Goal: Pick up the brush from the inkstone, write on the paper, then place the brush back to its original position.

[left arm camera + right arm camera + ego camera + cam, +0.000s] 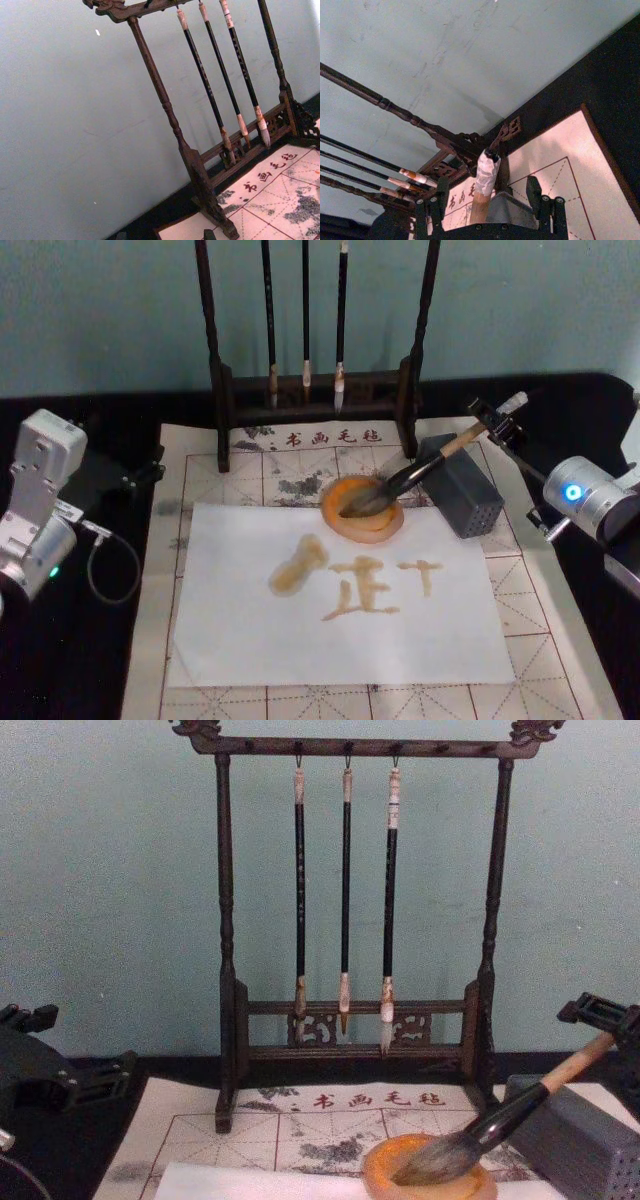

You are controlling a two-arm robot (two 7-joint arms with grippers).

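Observation:
The brush [420, 472] lies slanted, its bushy tip in the orange-rimmed inkstone [390, 527] and its tan handle [575, 1067] leaning on the grey block [465, 498]. My right gripper [497, 418] is at the handle's taped upper end. In the right wrist view its fingers [438, 204] stand apart on either side of the handle end [486, 175], so the right gripper [487, 197] is open around it. The white paper [250, 640] lies in front of the inkstone and bears tan wet strokes [362, 598]. My left gripper [135, 478] is parked open at the left, off the mat.
A dark wooden brush rack [315, 390] with three slim black-handled brushes [345, 890] stands behind the inkstone. The beige grid mat [545, 630] lies under the paper. A cable [110, 565] loops beside the left arm. A teal wall closes the back.

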